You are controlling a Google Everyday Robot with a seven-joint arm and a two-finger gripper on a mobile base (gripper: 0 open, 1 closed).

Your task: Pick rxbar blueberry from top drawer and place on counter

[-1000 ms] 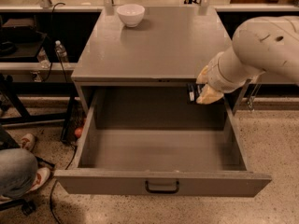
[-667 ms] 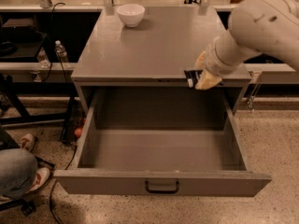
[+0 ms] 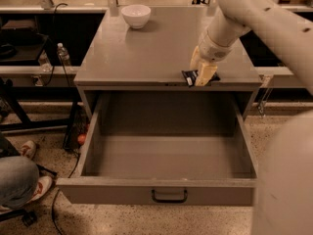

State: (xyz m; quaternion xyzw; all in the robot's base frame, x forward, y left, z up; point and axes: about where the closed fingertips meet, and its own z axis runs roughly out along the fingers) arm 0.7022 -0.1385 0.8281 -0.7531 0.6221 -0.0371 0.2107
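Pinching the rxbar blueberry (image 3: 188, 77), the tool (image 3: 201, 75) has risen from the top drawer (image 3: 122, 194) to the worktop's (image 3: 146, 53) five-o'clock edge, so release looks next.

light: dim, warm | shade: top drawer (image 3: 122, 194), beneath gripper (image 3: 200, 80) clasping rxbar blueberry (image 3: 189, 77) at counter (image 3: 146, 58) edge

1. The gripper (image 3: 200, 80), at the front edge of the counter (image 3: 146, 58) right of centre, has pale yellowish fingers (image 3: 206, 71). The arm (image 3: 254, 13) behind it is cream-white. The gripper is clamped on the snack bar (image 3: 189, 77).
2. The snack bar's wrapper is navy-black with a small patch of white marking.
3. The counter is plain matte grey with no pattern.
4. The drawer (image 3: 122, 194) is the same grey inside and out, and its handle (image 3: 169, 198) is dark.
5. The bowl (image 3: 136, 15) is plain white.
6. The floor (image 3: 122, 222) is beige with fine dark speckles.
7. The jeans (image 3: 17, 180) at the left edge are blue.
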